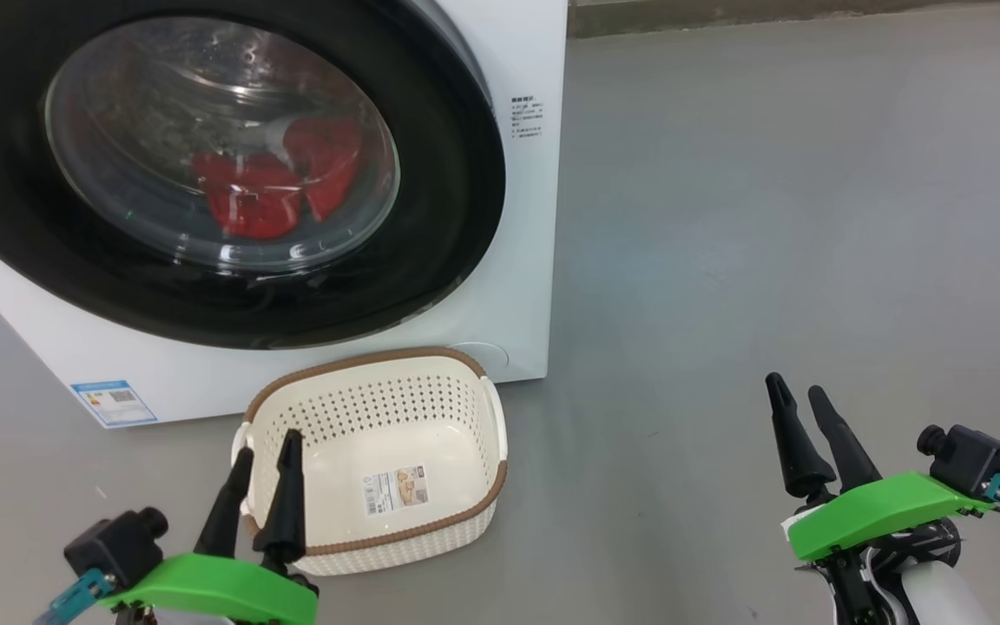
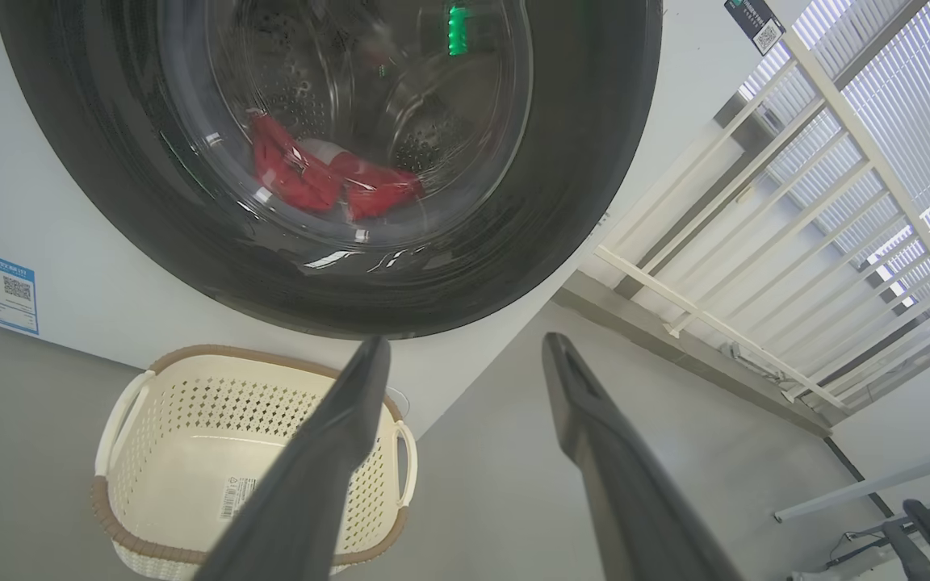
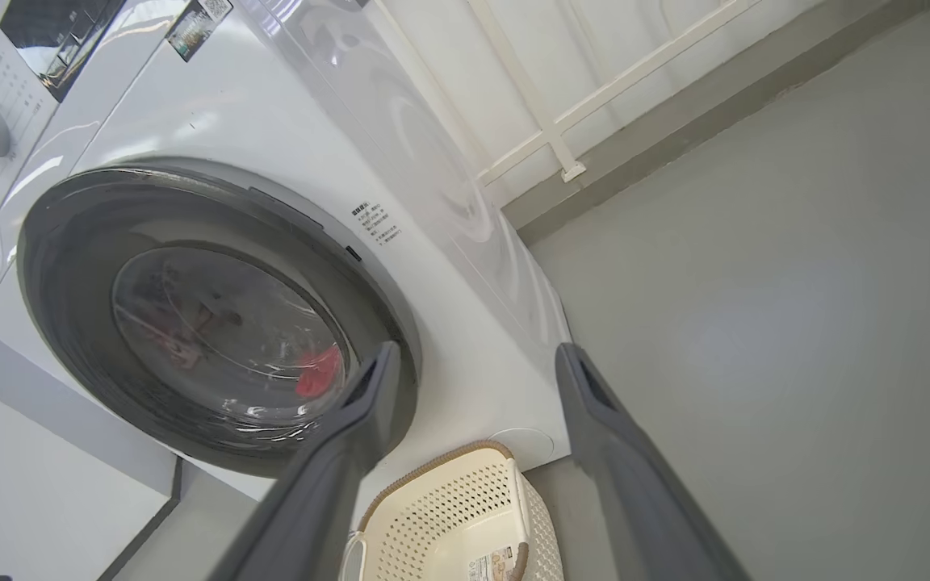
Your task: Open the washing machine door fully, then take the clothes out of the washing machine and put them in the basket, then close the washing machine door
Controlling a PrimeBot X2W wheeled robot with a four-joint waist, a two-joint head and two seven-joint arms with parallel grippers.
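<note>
In your head view there is one washing machine, its one washing machine door closed. One red bundle of clothes lies behind the glass, and one basket stands on the floor just before it. Your left gripper, fingers spread wide and empty, shows against the basket's near left corner. Your right gripper, likewise wide and empty, is well apart to the right.

In your left wrist view, the clothes lie above and left of the fingers.

In your right wrist view, the basket sits low between the fingers.

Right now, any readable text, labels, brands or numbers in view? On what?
Nothing can be quoted; every text is too small or blurred.
Blue label, low on washer front: QR code, print too small.
Print block, upper washer front: too small.
Sticker inside basket: barcode, text blurred.
Dark QR sticker, near washer top: unreadable.
</note>
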